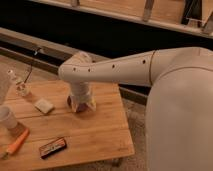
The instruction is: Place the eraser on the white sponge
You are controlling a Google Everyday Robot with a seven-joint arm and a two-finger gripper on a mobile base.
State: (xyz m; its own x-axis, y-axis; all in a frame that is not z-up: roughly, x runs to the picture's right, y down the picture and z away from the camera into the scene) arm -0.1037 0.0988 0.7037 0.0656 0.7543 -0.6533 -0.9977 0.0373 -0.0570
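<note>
the robot's body shell [180, 115] is a broad, smooth, off-white curve, and from it comes the arm [120, 67], a pale cream tube with a row of small dark round dots along its length. the arm meets a rounded elbow cap [75, 67] carrying a few more dark dots, and under that is a short, cylinder-shaped wrist [80, 92] in the same cream colour. the gripper [80, 106] at the wrist's tip is darker, a shadowed reddish-brown, and sits over the far half of the worktop [102, 137], towards its far right corner.
</note>
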